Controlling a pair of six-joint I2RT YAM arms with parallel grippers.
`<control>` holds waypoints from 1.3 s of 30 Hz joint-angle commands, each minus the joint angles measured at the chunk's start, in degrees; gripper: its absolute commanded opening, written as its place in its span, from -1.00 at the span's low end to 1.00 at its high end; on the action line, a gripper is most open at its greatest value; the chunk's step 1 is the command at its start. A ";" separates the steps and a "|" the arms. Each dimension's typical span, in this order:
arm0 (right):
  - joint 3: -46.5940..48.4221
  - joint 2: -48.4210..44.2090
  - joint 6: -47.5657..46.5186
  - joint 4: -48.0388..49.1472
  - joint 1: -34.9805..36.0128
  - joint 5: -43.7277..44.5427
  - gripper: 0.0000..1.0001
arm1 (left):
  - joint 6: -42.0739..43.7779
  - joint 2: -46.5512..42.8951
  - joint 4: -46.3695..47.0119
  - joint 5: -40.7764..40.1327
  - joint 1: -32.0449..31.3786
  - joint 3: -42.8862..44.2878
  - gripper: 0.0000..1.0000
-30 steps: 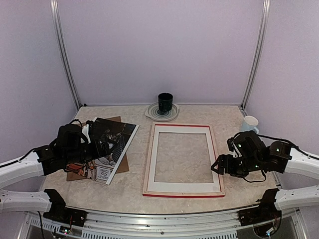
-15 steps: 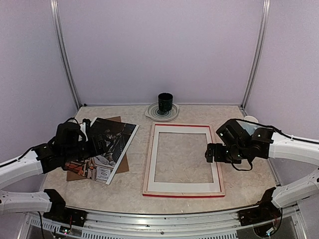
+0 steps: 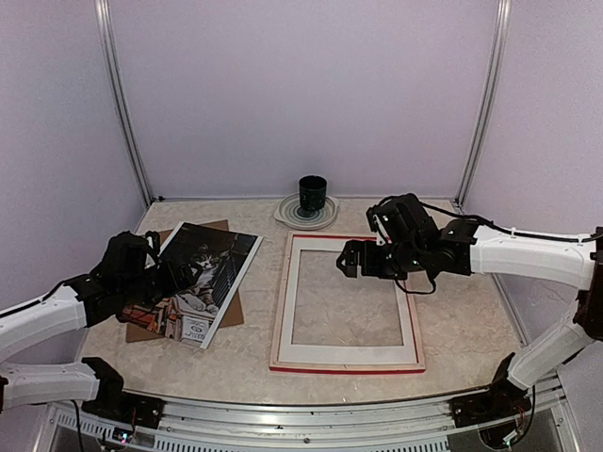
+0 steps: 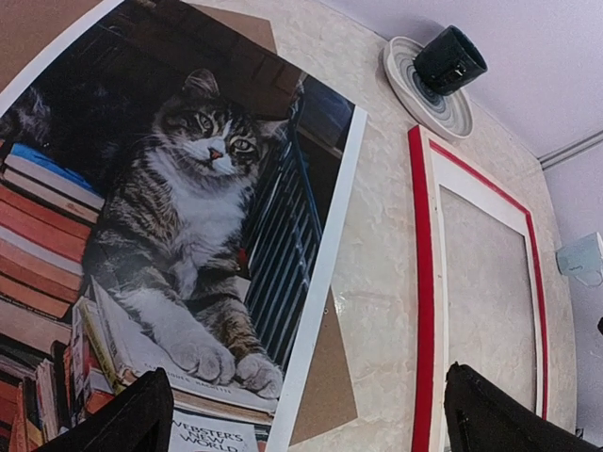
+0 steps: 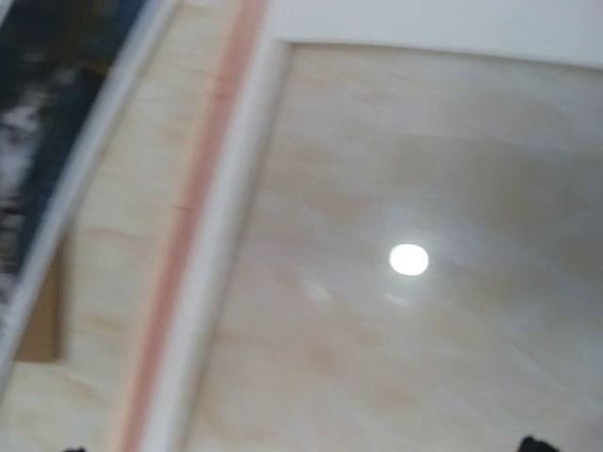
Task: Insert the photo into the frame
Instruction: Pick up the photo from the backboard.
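Top view: my left gripper (image 3: 175, 277) is at the left edge of the photo (image 3: 209, 273), jaws apart, nothing held. The photo lies face up, skewed, left of the frame (image 3: 345, 369), partly on a brown cardboard board (image 3: 232, 311). The two are near but apart. The frame lies flat mid-table, with a white mat (image 3: 349, 352) inside its outline and bare table showing through the window. My right gripper (image 3: 347, 259) is above the frame's far part; can't tell contact from here. A dark mug (image 3: 312, 193) stands on a plate (image 3: 325, 218) at the back.

Left wrist: fingers (image 4: 127, 422) spread wide, empty. The cat print fills the left of the view, with a cardboard corner (image 4: 325, 386) poking out under its edge. The frame's red edge (image 4: 421, 282) is to the right, and a white mug (image 4: 579, 256) beyond it.

Right wrist: blurred. Fingertips (image 5: 533, 443) barely show at the bottom corners, so the jaws are wide with nothing between them. The frame's red strip (image 5: 203, 188) and mat edge run diagonally; the photo is at far left (image 5: 42, 122).
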 commanded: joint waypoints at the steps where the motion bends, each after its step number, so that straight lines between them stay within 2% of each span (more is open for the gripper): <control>1: 7.29 6.35 -1.35 7.29 1.98 -7.55 0.98 | -3.26 1.25 4.51 1.18 2.34 -4.00 0.98; 10: 22.84 24.15 3.84 11.97 5.82 -17.91 0.98 | -6.41 2.03 8.92 1.42 7.35 -8.41 0.98; 15: 31.19 33.98 8.62 15.40 7.86 -24.20 0.98 | -8.10 3.73 13.04 4.68 11.91 -11.10 0.98; 24: 48.11 48.05 12.16 12.84 7.74 -21.62 0.98 | -9.61 4.89 16.13 6.31 13.04 -13.74 0.98; 39: 60.77 62.33 22.12 14.08 5.14 -20.46 0.84 | -9.50 0.79 16.36 7.37 13.03 -17.69 0.98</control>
